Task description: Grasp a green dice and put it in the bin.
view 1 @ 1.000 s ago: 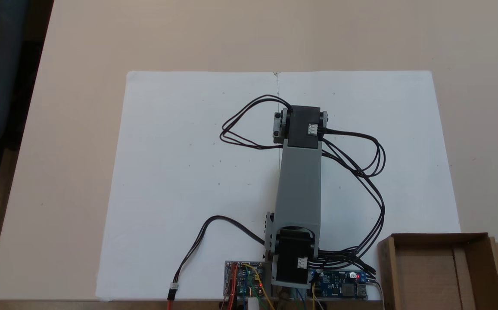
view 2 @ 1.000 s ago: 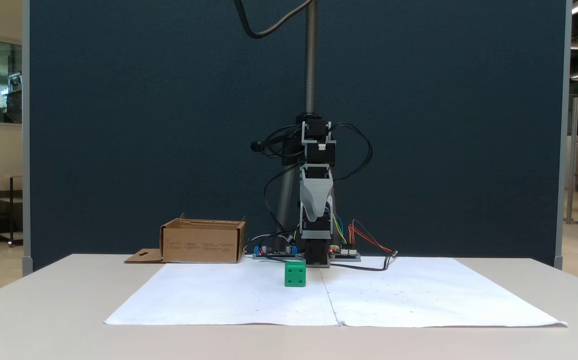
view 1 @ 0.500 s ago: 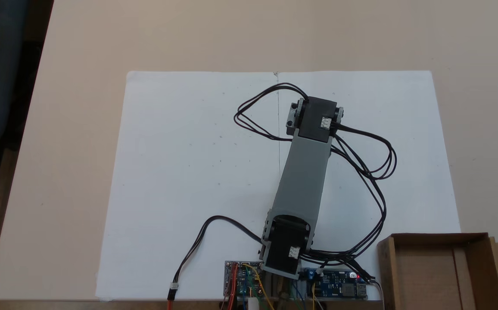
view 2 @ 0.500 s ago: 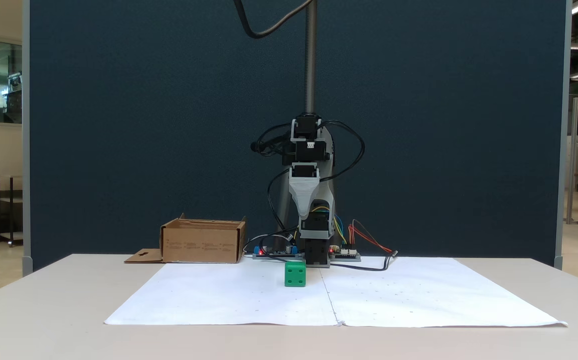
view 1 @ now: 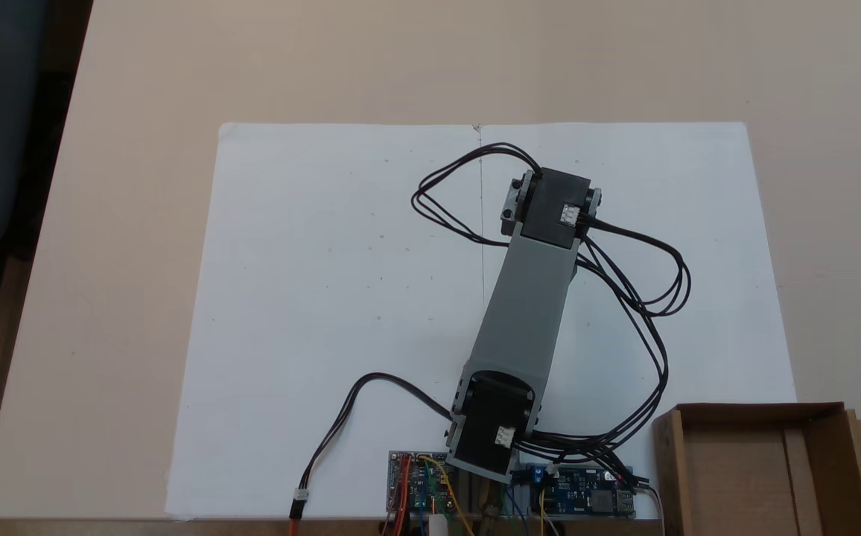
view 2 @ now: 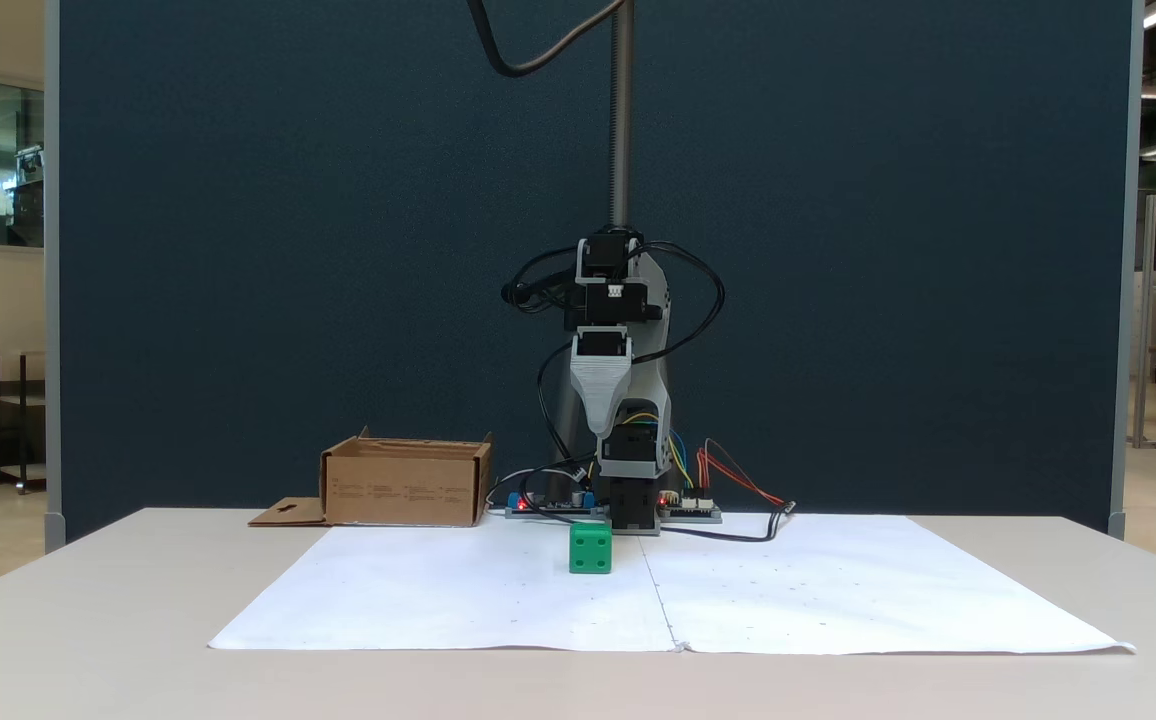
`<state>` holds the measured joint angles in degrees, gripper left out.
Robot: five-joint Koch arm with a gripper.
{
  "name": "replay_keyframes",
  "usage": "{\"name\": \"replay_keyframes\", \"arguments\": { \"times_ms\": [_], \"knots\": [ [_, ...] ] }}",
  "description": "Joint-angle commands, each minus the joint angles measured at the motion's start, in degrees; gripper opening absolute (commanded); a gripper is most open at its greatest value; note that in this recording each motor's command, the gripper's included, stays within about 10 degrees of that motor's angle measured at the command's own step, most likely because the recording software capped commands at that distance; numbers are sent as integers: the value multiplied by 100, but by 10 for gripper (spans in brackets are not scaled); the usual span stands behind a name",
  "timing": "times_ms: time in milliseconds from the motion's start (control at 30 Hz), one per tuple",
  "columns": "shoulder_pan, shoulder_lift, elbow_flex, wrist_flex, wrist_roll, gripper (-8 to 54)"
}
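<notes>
Green dice (view 2: 590, 549) sits on the white paper (view 2: 438, 590) at the gripper's (view 2: 599, 428) 6 o'clock, untouched, so lower straight over it; jaw opening I cannot tell.

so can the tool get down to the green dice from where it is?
Probably yes. The green dice sits alone on the white paper, nothing beside it, with the tool hanging above it. The bin stands well aside.

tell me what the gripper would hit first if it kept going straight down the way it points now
Probably the green dice. In a fixed view the gripper points down at the white paper, almost directly above the dice. Depth is unclear from this angle, so it may land on the paper beside it instead.
</notes>
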<state>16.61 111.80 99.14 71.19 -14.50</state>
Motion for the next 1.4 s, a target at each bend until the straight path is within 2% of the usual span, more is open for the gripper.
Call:
{"name": "replay_keyframes", "arguments": {
  "times_ms": [0,433,867,1367],
  "knots": [
    [18,141,-281,404,-369,449],
    [35,905,976,-378,-229,448],
    [-123,870,1494,-1749,114,454],
    [-176,290,1503,-1819,62,457]
  ]
}}
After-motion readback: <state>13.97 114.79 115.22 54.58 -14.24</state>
